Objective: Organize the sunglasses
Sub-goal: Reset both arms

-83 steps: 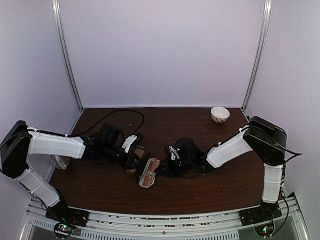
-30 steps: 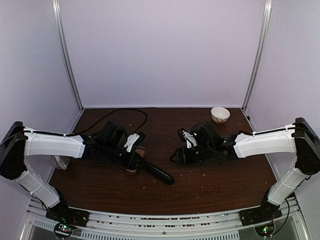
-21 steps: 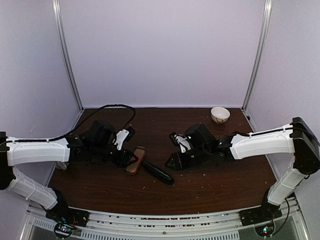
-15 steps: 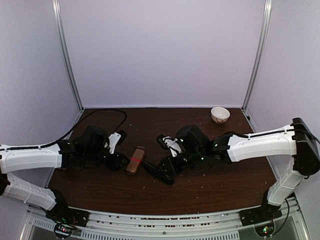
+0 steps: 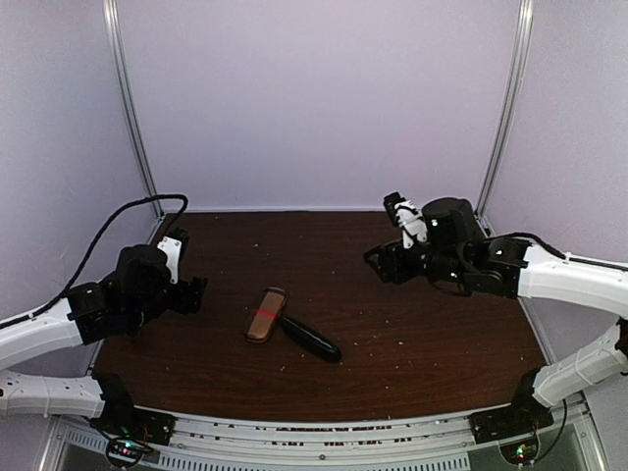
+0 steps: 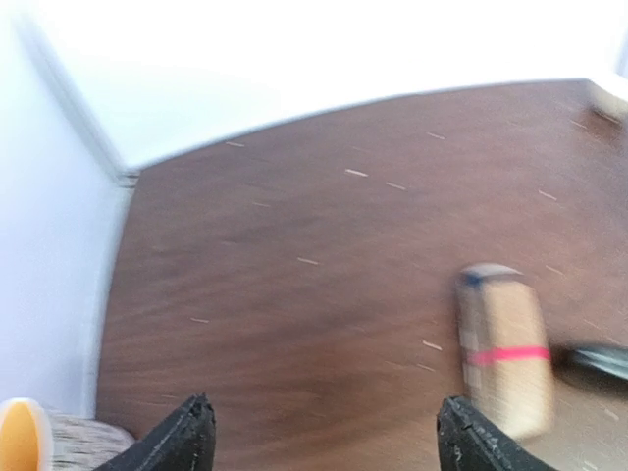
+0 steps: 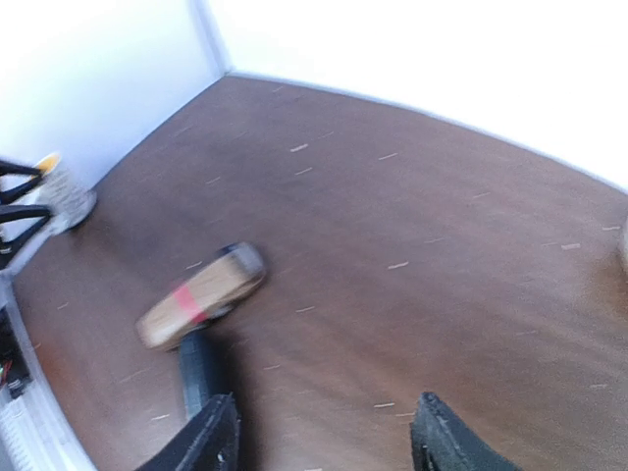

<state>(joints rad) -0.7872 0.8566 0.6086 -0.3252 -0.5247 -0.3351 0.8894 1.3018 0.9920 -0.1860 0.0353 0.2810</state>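
Left gripper (image 6: 329, 440): jaws spread wide, nothing between them, poised above left part of table (image 5: 412, 343).
Right gripper (image 7: 324, 437): jaws likewise apart, empty, above right part of table.
Brown wooden case (image 5: 266, 314), red band across middle: closed, lying flat near table centre, between both arms and well apart from each.
Black oblong case (image 5: 314, 340): closed, just beside Brown wooden case on its right, angled toward near edge. Contact between the two not resolvable.
Sunglasses: not discernible in any view, so whereabouts cannot be told.
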